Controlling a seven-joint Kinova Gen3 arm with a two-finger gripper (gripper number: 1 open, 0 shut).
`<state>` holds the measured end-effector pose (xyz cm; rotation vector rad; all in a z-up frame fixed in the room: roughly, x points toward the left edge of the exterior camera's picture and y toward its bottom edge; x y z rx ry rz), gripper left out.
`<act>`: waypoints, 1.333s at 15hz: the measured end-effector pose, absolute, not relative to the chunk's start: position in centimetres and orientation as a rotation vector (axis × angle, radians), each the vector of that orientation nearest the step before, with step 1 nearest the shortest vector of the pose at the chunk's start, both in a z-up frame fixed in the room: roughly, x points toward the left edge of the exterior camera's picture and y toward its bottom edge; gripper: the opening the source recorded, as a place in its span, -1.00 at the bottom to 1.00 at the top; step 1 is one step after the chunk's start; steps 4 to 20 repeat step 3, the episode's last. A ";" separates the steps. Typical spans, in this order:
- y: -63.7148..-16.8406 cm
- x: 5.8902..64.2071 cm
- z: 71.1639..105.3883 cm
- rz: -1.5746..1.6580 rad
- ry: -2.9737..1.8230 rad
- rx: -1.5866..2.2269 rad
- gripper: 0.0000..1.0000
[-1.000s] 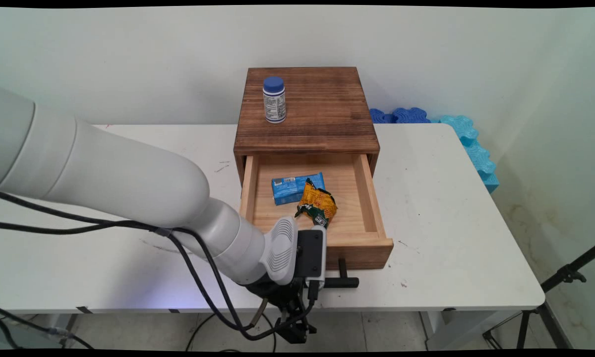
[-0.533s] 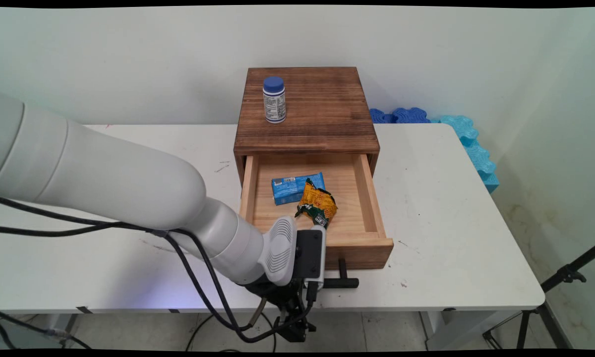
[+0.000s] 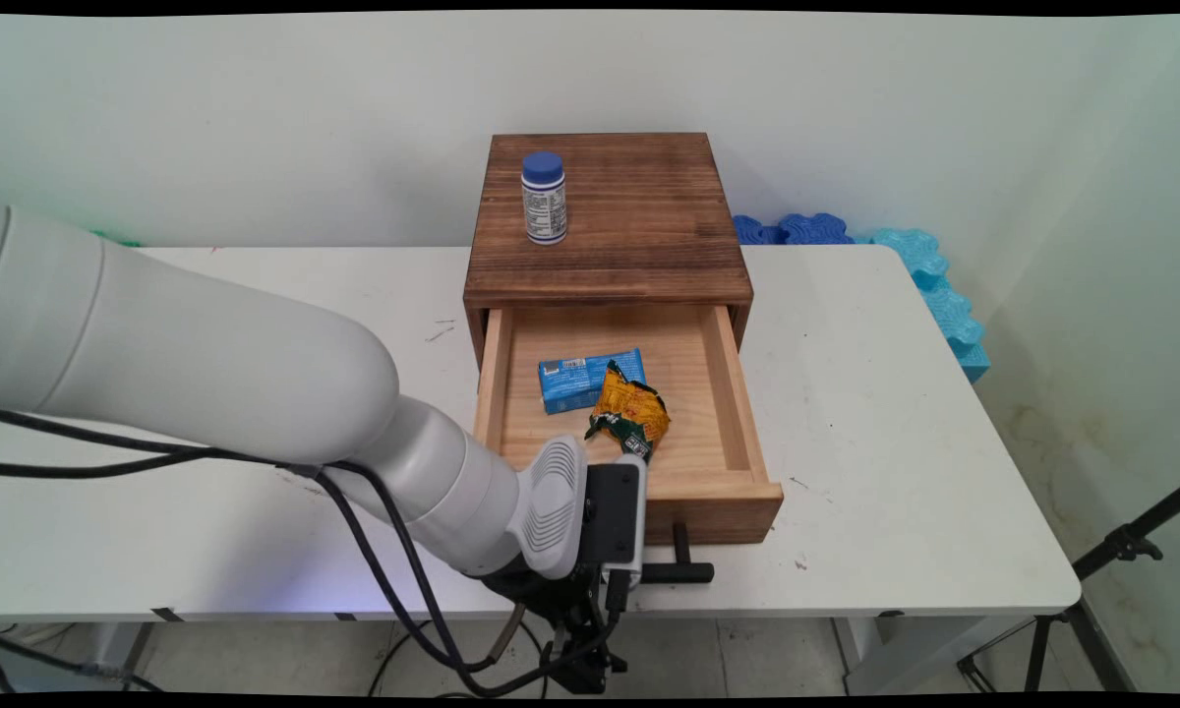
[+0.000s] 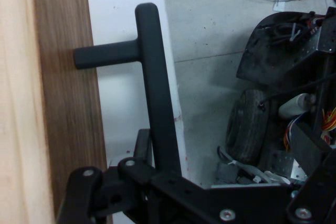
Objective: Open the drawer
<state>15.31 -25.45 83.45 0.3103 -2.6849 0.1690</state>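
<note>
Gripper (image 4: 157, 182) fingertips cut off below hand view; linkage closed around black T-shaped drawer handle (image 4: 155, 82). Wooden drawer (image 3: 718, 482) pulled open on tabletop (image 3: 895, 393), containing blue packet (image 3: 585, 379) and crumpled yellow-green wrapper (image 3: 629, 418).

Wall (image 3: 256, 118): plain, pale, behind the table.
Table (image 3: 895, 472): white, scuffed top.
Floor (image 3: 747, 659): grey, cables lying on it.
Foam pieces (image 3: 934, 285): blue, between table and wall.
Stand (image 3: 1111, 560): black, lower right.
</note>
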 end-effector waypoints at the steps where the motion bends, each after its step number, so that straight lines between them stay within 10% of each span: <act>1: -25.3 15.3 83.5 0.166 -2.684 0.310 1.00; 20: -25.1 15.2 83.7 0.163 -2.683 0.309 1.00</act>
